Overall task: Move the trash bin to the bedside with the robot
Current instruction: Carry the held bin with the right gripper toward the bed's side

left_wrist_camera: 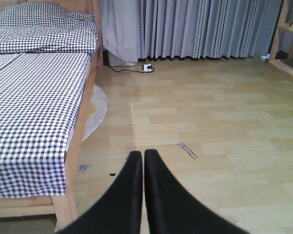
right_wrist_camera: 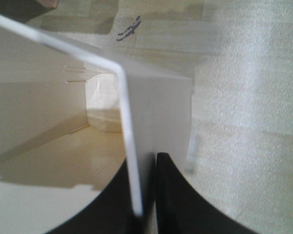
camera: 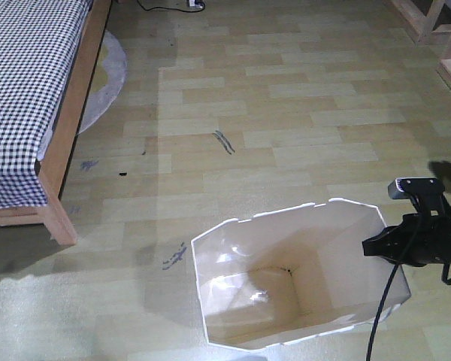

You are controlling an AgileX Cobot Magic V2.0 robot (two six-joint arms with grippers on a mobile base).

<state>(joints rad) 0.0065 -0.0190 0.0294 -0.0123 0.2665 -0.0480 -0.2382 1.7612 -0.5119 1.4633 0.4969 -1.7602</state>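
While the left gripper (left_wrist_camera: 143,155) is pressed together on nothing, the trash bin (camera: 237,289) is pinched by its rim in the right gripper (right_wrist_camera: 145,165); the bed (camera: 26,83) is seen well apart, ahead and leftward.

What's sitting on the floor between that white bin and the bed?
Nothing stands there: the front view shows bare floor between the trash bin and the bed, with only dark scuff marks.
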